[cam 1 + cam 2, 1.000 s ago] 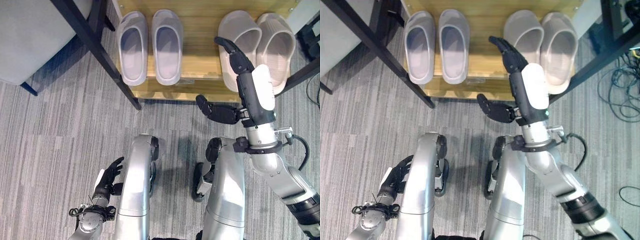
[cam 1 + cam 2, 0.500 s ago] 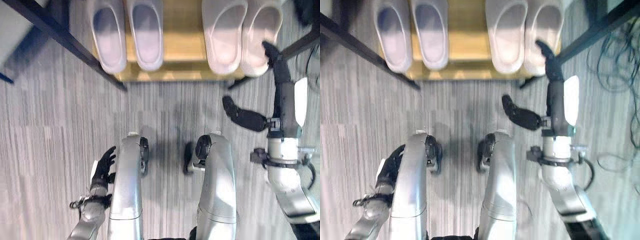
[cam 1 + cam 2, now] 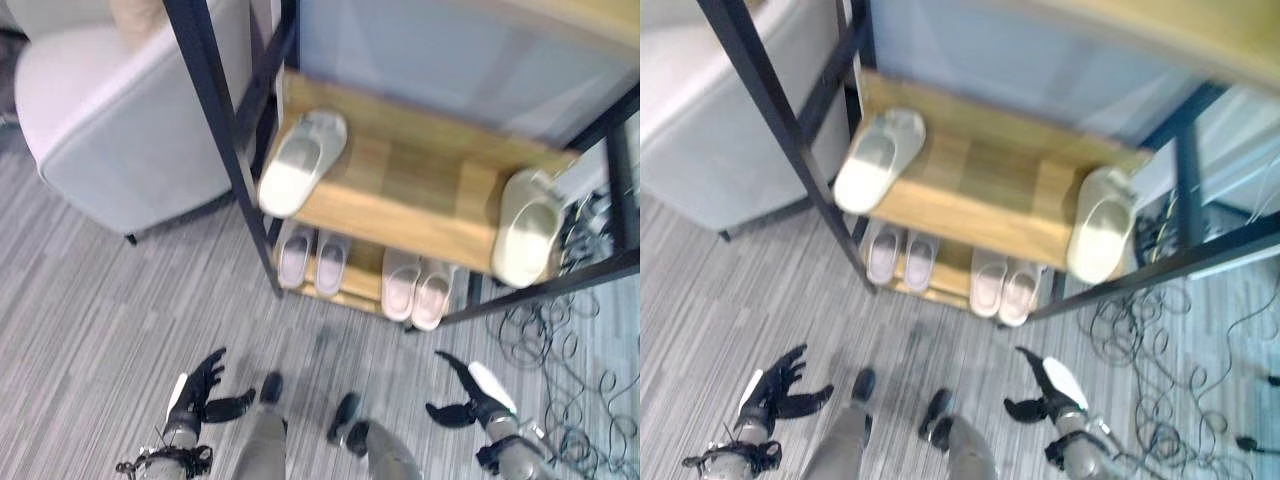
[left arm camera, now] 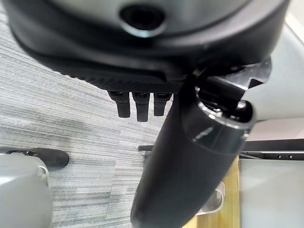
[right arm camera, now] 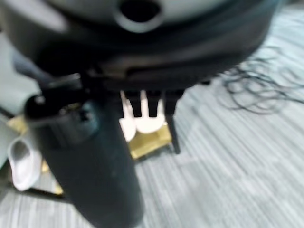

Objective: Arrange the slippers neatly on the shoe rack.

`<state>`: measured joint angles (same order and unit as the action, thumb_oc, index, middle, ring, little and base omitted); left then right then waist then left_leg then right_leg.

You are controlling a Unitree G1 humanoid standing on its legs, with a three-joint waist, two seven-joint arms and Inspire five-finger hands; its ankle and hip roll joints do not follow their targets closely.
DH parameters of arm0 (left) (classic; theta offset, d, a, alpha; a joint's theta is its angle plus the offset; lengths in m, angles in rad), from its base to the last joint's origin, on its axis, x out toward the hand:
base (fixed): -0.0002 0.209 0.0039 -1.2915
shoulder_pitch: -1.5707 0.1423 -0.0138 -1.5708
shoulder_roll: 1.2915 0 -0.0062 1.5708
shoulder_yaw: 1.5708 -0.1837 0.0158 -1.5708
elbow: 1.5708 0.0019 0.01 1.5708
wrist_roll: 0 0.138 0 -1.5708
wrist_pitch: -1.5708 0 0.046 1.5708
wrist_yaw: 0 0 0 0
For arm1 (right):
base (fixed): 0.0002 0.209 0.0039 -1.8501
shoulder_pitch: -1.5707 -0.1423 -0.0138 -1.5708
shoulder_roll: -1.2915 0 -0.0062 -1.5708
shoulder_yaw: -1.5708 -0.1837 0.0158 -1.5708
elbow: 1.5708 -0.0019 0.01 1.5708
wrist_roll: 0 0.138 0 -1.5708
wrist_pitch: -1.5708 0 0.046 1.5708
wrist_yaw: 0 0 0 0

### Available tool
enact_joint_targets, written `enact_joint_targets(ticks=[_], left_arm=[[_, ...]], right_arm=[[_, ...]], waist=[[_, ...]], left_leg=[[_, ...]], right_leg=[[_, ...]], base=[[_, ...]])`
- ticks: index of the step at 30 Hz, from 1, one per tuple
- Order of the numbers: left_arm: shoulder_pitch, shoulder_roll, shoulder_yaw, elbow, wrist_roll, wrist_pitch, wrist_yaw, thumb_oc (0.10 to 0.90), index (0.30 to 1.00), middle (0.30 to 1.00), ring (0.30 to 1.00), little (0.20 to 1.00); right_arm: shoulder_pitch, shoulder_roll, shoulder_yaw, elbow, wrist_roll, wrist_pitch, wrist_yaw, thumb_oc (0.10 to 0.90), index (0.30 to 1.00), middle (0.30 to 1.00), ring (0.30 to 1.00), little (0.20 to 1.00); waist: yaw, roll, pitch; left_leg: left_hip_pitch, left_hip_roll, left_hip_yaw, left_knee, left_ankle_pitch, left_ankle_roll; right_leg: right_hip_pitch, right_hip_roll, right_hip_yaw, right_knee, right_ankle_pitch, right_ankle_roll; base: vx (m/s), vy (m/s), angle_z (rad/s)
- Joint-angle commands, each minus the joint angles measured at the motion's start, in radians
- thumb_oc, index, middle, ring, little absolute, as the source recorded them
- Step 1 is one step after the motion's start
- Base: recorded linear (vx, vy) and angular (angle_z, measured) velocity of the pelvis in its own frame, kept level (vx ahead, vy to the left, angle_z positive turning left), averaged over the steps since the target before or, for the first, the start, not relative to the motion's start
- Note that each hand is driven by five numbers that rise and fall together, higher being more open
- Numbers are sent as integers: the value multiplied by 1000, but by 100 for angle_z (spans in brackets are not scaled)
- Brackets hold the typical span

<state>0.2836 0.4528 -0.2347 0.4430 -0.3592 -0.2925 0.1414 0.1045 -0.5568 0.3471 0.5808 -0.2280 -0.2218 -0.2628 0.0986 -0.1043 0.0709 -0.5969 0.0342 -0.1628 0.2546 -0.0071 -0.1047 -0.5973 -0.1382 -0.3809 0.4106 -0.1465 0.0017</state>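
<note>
The shoe rack [image 3: 215,130] has three wooden shelves in a black frame. On the middle shelf [image 3: 420,195] one cream slipper [image 3: 300,165] lies at the left end, angled, and another cream slipper [image 3: 527,228] at the right end. On the lower shelf a grey pair [image 3: 312,260] and a beige pair [image 3: 415,285] stand side by side. My left hand [image 3: 200,385] hangs low at the left, open and empty. My right hand [image 3: 465,395] hangs low at the right, open and empty, well short of the rack. Past its straight fingers [image 5: 142,104] shows the beige pair [image 5: 142,122].
A grey armchair [image 3: 110,130] stands just left of the rack. Loose cables [image 3: 575,340] lie tangled on the carpet to the right of the rack. Striped grey carpet [image 3: 110,320] lies between me and the rack.
The camera has swung up, so more of the rack with its middle shelf now shows. My right hand has moved from by the beige pair to low at my side, still open.
</note>
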Motion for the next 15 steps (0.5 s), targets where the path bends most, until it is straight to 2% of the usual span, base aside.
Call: enact_joint_targets(ticks=[1, 2, 3, 4, 5, 7, 11, 15], left_arm=[[-153, -10, 18, -32, 32, -19, -37, 800, 900, 900, 900, 900], [-145, -11, 17, -30, 34, -18, -48, 800, 900, 900, 900, 900], [-144, -15, 10, -15, 45, -10, -56, 800, 900, 900, 900, 900], [-148, -20, 6, -6, 52, -8, -58, 800, 900, 900, 900, 900], [-162, -21, -14, -24, 111, -10, -51, 800, 900, 900, 900, 900], [-175, -10, -35, -73, 156, -19, -50, 800, 900, 900, 900, 900], [-164, 17, -21, -228, 142, -33, -55, 800, 900, 900, 900, 900], [-160, 35, 14, -339, 139, -43, -38, 800, 900, 900, 900, 900]], right_arm=[[-119, -61, -63, -34, -34, 6, -2, 800, 900, 900, 900, 900], [-121, -49, -46, 1, -48, 11, 1, 800, 900, 900, 900, 900], [-133, -21, -21, 98, -57, 22, -3, 800, 900, 900, 900, 900], [-145, -5, -5, 158, -75, 34, -7, 800, 900, 900, 900, 900], [-144, 56, 7, 337, -84, 61, -6, 800, 900, 900, 900, 900], [-129, 98, 11, 423, -102, 66, -1, 800, 900, 900, 900, 900], [-106, 155, -18, 496, -73, 75, -2, 800, 900, 900, 900, 900], [-94, 177, -35, 514, -59, 83, -6, 800, 900, 900, 900, 900]], waist=[[40, 58, 165], [43, 60, 161], [60, 66, 152], [65, 68, 144], [65, 72, 92], [57, 78, 46], [48, 100, 0], [39, 119, -19]], left_leg=[[3, -49, -2, -99, 122, -23], [58, -46, -3, -140, 133, -23], [132, -44, -4, -216, 177, -16], [174, -45, 0, -248, 178, -13], [302, -42, 31, -342, 191, -22], [345, -50, 55, -342, 180, -26], [397, -49, 84, -342, 176, -32], [426, -49, 95, -342, 164, -30]], right_leg=[[113, 12, 7, -37, -67, 48], [175, 29, -3, -100, -50, 54], [260, 56, -20, -193, 7, 62], [310, 68, -24, -243, 16, 70], [452, 90, 1, -400, 83, 97], [528, 90, 9, -482, 120, 111], [575, 85, 36, -498, 112, 118], [588, 80, 58, -498, 110, 122]], base=[[220, -157, 21], [195, -117, 20], [152, -80, 8], [356, -193, 15], [377, -182, 15], [347, -140, 7], [194, -75, -38], [109, -21, -2]])
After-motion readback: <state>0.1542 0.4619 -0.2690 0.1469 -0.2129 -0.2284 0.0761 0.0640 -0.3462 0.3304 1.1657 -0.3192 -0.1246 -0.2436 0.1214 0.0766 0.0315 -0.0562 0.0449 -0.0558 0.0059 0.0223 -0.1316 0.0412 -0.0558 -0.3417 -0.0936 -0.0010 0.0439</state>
